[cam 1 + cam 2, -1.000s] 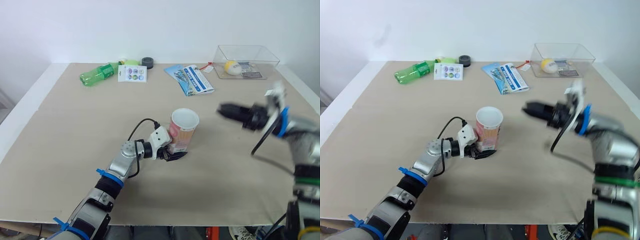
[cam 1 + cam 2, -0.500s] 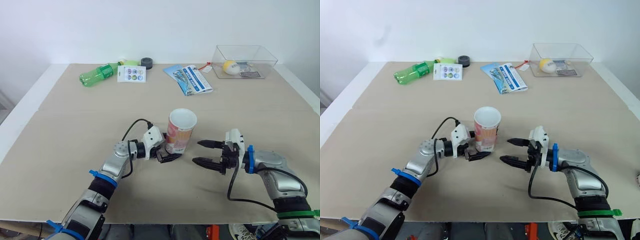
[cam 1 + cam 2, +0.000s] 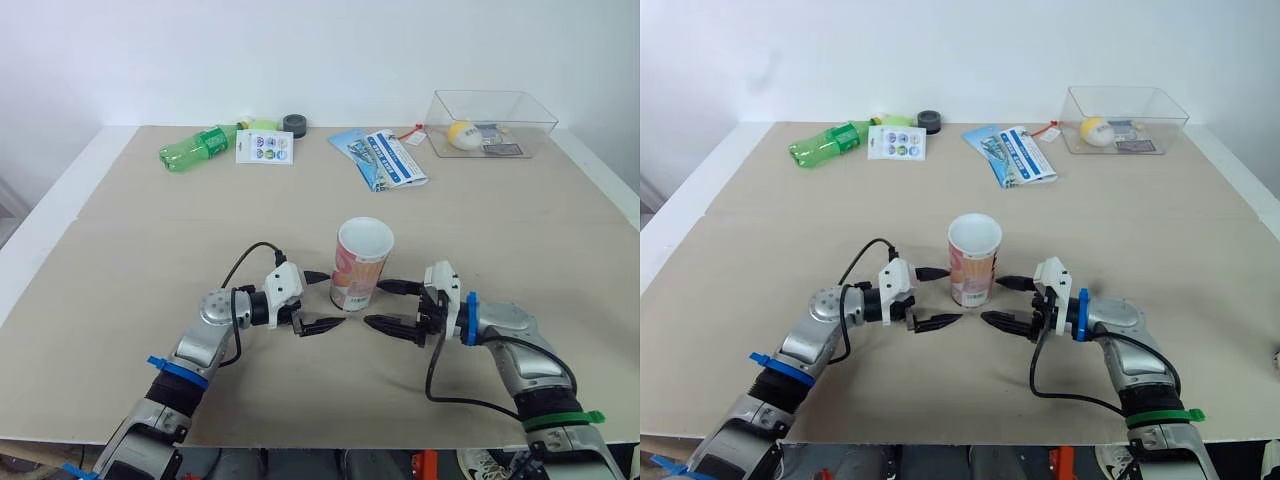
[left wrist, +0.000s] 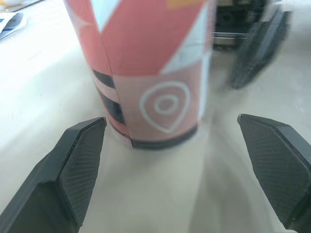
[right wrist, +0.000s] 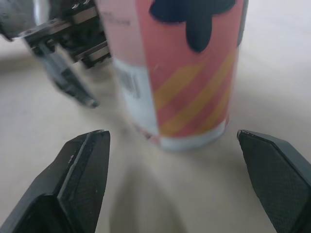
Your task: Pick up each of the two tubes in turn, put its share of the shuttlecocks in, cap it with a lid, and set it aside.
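The tube (image 3: 361, 265) stands upright at the middle of the table (image 3: 150, 260), its mouth open and white inside. The left gripper (image 3: 335, 298) lies just left of it and the right gripper (image 3: 373, 303) just right, both with fingers spread apart. At the far right, a clear box (image 3: 540, 135) holds a yellow ball (image 3: 463, 134)

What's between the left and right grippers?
The open-topped tube, upright on the table, stands between the left gripper and right gripper; clearest in the left eye view.
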You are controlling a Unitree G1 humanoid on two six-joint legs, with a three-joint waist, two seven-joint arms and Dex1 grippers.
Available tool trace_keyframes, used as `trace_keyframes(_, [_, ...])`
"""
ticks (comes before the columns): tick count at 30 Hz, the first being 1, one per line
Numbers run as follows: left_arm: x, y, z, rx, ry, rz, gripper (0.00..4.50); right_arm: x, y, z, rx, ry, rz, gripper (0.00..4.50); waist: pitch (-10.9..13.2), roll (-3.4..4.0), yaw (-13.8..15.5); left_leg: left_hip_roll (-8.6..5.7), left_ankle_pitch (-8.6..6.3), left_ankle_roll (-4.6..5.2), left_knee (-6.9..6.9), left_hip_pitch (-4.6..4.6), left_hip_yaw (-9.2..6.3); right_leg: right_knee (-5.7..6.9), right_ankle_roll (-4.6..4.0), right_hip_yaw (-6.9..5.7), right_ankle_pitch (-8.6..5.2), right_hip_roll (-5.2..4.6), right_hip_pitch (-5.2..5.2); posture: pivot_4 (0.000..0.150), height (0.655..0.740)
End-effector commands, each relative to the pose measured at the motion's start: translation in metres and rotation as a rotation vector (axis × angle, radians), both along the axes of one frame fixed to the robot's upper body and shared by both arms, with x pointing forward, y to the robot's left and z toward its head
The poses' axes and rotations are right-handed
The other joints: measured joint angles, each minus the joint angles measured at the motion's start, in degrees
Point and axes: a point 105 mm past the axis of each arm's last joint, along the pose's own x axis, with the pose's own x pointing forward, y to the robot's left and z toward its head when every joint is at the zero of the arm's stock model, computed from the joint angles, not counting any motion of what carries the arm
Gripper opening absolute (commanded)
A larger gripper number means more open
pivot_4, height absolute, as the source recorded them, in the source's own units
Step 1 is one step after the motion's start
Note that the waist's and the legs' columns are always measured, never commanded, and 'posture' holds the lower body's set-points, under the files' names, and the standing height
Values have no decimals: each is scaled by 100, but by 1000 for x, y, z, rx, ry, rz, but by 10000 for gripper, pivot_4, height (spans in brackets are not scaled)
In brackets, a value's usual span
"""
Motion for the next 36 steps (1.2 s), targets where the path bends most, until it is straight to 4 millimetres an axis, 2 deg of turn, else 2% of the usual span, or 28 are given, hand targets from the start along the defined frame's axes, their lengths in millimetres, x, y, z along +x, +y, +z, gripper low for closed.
trace_keyframes(1, [-5,5,15,-19,-46,-13,45000,7,4,7,12,-59,-5,44707,0,0,1,1,0,0,0,1,0,0,0,0,0,1,0,1500,7400])
trace_keyframes(9, [-17,17,9,19,-28,-18,45000,6,17,2,28,-53,42,44707,0,0,-4,4,0,0,-5,2,-1,0,-6,-1,-4,2,-1,1500,7400])
trace_keyframes(21, [-18,17,10,-14,-18,13,45000,11,38,2,65,-47,88,44707,0,-1,-5,8,0,0,-3,4,3,0,-10,-1,1,2,-1,1500,7400])
trace_keyframes(36, [-23,36,8,-67,67,126,45000,19,70,-2,131,-47,112,44707,-1,-6,-35,20,0,0,-5,23,8,1,-23,-1,11,9,4,1500,7400])
